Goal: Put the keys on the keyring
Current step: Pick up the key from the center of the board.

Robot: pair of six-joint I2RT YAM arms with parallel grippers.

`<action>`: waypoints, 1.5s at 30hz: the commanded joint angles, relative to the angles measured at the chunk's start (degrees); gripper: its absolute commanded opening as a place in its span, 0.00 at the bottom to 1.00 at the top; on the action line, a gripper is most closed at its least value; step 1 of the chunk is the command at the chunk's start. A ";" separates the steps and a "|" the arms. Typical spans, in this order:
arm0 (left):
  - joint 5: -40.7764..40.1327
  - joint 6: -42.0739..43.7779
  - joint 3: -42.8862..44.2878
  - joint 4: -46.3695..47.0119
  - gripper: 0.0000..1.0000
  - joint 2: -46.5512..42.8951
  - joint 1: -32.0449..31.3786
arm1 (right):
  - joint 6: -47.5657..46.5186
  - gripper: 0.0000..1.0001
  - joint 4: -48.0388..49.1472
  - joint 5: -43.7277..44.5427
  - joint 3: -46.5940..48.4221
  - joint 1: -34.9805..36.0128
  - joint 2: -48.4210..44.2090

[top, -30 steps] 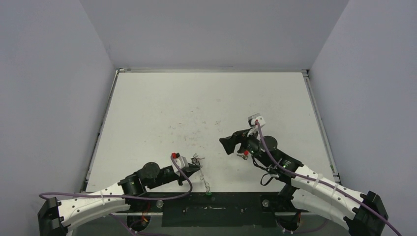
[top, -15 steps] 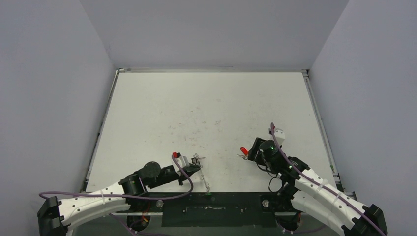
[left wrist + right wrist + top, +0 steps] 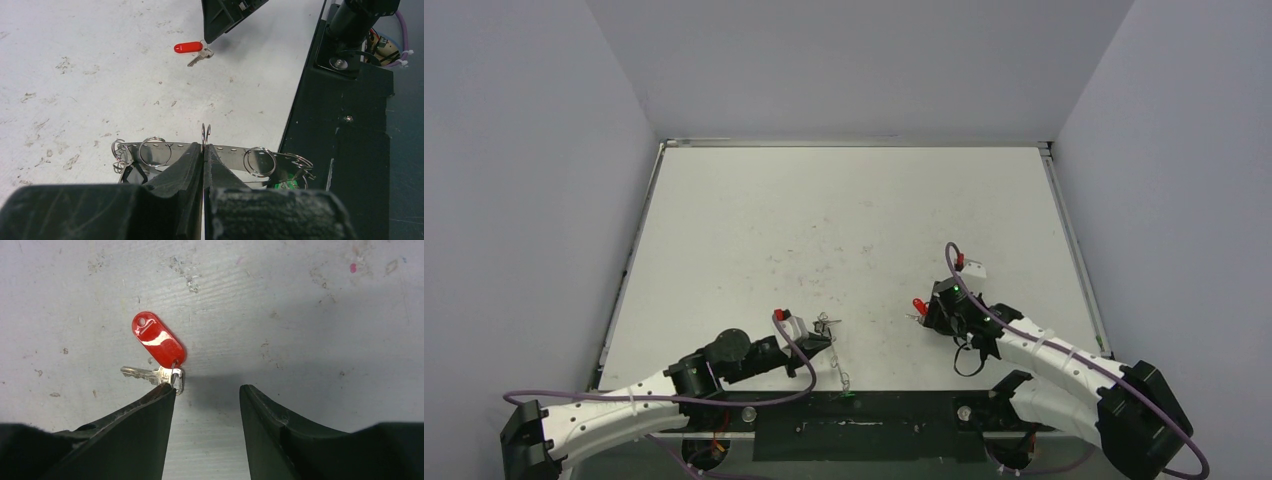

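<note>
Scuffed white table (image 3: 844,200) first. Nearest, left gripper (image 3: 204,150) is pinched tight on a wire loop of the keyring (image 3: 227,149), a thin metal strip fringed with rings, holding it steady for threading I guess. Right of the keyring, glossy red-tagged key (image 3: 160,342) lies flat, right gripper (image 3: 207,392) half-spread just beside it, gripping nothing.

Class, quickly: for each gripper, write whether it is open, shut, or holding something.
Left gripper: shut, pinching a small ring of the keyring.
Right gripper: open, holding nothing; the red-tagged key lies just outside its jaws.
</note>
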 commanded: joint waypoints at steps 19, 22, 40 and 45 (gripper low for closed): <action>0.39 0.27 2.25 1.24 0.00 -0.61 -0.15 | -1.68 0.24 9.58 -5.15 4.46 -1.70 7.57; 0.39 0.28 2.24 0.72 0.00 -1.07 -0.15 | -1.88 0.09 9.16 -5.13 4.68 -1.79 7.63; 0.00 0.42 4.94 -2.74 0.00 -0.33 -0.15 | -13.63 0.00 1.64 -21.98 12.78 0.27 0.94; 0.12 0.27 5.85 -3.07 0.00 0.66 -0.15 | -13.63 0.00 4.64 -29.52 16.86 4.96 3.32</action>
